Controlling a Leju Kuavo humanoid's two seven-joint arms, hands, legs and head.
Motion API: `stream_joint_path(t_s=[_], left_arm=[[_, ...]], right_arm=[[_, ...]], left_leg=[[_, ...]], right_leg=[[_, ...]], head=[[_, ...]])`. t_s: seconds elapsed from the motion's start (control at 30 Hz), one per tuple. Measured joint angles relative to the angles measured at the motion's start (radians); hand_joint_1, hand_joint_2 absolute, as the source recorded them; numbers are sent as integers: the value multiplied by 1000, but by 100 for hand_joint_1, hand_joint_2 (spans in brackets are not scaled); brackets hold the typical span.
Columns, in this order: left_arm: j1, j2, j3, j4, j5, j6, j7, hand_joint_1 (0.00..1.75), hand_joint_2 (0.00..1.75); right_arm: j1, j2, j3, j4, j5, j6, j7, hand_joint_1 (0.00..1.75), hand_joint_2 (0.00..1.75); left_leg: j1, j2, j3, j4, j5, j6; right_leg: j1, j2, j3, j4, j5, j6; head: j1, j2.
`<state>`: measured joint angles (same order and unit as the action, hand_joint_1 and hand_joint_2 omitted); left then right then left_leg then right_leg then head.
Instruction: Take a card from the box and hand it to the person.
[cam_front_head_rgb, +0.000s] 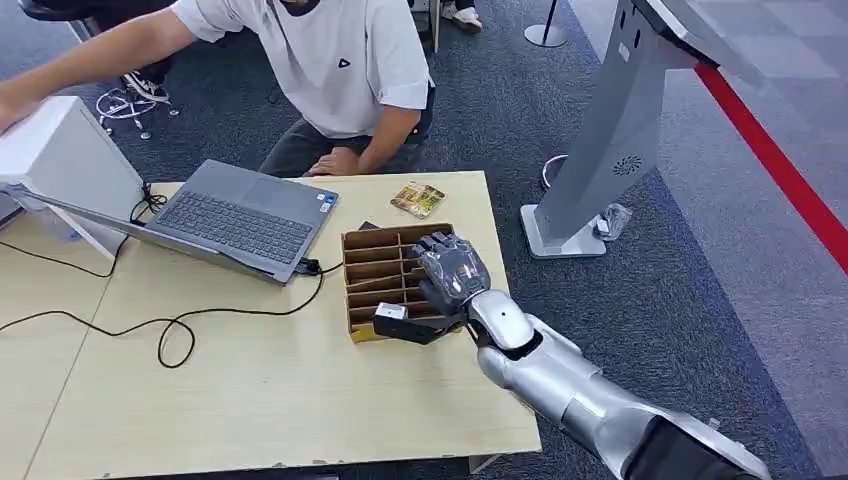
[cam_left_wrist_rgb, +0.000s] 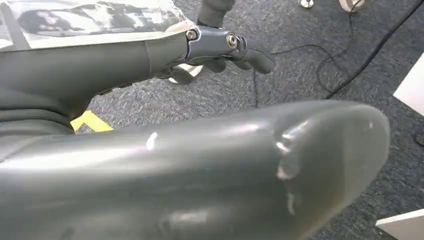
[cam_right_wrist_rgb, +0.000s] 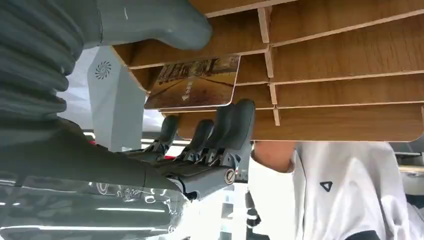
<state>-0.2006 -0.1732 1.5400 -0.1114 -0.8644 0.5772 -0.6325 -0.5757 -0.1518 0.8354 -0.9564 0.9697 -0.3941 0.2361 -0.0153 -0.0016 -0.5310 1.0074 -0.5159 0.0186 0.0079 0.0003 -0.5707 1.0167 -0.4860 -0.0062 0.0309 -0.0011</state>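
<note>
Right hand (cam_front_head_rgb: 452, 272): over the box (cam_front_head_rgb: 395, 280), fingers (cam_right_wrist_rgb: 235, 125) spread and apart from the thumb, gripping nothing.
Card (cam_right_wrist_rgb: 192, 82): standing in a box compartment, between thumb and fingers, not pinched.
Box: near the tabletop's right edge, toward the far side.
Left hand (cam_left_wrist_rgb: 220, 47): above carpet, fingers extended, holding nothing.
Person (cam_front_head_rgb: 340, 70): at the tabletop's far edge.
Loose cards (cam_front_head_rgb: 417, 199): near the far right corner.

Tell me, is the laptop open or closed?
Open. The laptop shows its keyboard, and its screen leans far back over the table.
</note>
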Motion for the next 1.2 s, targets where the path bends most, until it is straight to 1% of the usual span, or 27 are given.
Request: stream_joint_path(t_s=[0.03,0.13,0.17,0.2,0.23,0.27,0.3,0.33,0.37,0.4,0.43,0.47,0.5,0.83,0.93,1.03,1.2], left_arm=[[0,0,0,0,0,0,-1,0,0],[0,0,0,0,0,0,-2,0,0],[0,0,0,0,0,0,-2,0,0],[0,0,0,0,0,0,-3,0,0],[0,0,0,0,1,0,-3,0,0],[0,0,0,0,1,0,-3,0,0],[0,0,0,0,1,0,-3,0,0],[0,0,0,0,1,0,-3,0,0],[0,0,0,0,1,0,-3,0,0],[0,0,0,0,1,0,-3,0,0],[0,0,0,0,1,0,-3,0,0],[0,1,0,0,1,0,-3,0,0],[0,1,0,0,1,0,-3,0,0],[0,1,0,0,17,-3,-18,0,0],[0,1,0,0,18,-3,-21,0,0],[0,1,0,0,26,-5,-23,0,0],[1,1,0,0,36,-3,-23,0,0]], right_arm=[[0,0,0,0,0,-1,0,84,175],[0,0,0,0,0,-1,0,98,175],[0,0,0,0,0,-1,0,98,175],[0,0,0,0,0,-1,0,120,175],[0,0,0,0,0,-1,0,136,175],[0,-1,0,0,-1,-1,1,143,175],[0,-1,0,0,-1,-1,1,134,175],[0,-1,0,0,-2,-1,1,133,175],[-1,-1,0,0,-2,-1,2,134,175],[-1,-1,0,0,-3,-2,2,154,175],[-1,-2,0,0,-4,-2,2,166,175],[-1,-2,0,0,-4,-2,2,168,175],[-1,-2,0,0,-4,-2,2,175,175],[-1,-5,0,0,-8,-16,4,175,175],[0,-7,0,-1,-6,-32,6,175,175],[4,-11,0,-15,8,-81,22,175,175],[13,-19,-5,-55,57,-208,50,175,175]], left_leg=[[0,0,0,0,0,0],[0,0,0,0,0,0],[0,0,0,0,0,0],[0,0,0,0,0,0],[0,0,0,0,0,0],[0,0,0,0,0,0],[0,0,0,0,0,0],[0,0,0,0,0,0],[0,0,0,0,0,0],[0,0,0,0,0,0],[0,0,0,0,0,0],[0,0,0,0,0,0],[0,0,0,0,0,0],[0,0,0,0,0,0],[0,0,0,0,0,0],[0,0,0,0,0,0],[0,0,0,0,0,0]], right_leg=[[0,0,0,0,0,0],[0,0,0,0,0,0],[0,0,0,0,0,0],[0,0,0,0,0,0],[0,0,0,0,0,0],[0,0,0,0,0,0],[0,0,0,0,0,0],[0,0,0,0,0,0],[0,0,0,0,0,0],[0,0,0,0,0,0],[0,0,0,0,0,0],[0,0,0,0,0,0],[0,0,0,0,0,0],[0,0,0,0,0,0],[0,0,0,0,0,0],[0,0,0,0,0,0],[0,0,0,0,0,0]], head=[[0,0],[0,0],[0,0],[0,0],[0,0],[0,0],[0,0],[0,0],[0,0],[0,0],[0,0],[0,0],[0,0],[0,0],[0,0],[0,0],[0,0]])
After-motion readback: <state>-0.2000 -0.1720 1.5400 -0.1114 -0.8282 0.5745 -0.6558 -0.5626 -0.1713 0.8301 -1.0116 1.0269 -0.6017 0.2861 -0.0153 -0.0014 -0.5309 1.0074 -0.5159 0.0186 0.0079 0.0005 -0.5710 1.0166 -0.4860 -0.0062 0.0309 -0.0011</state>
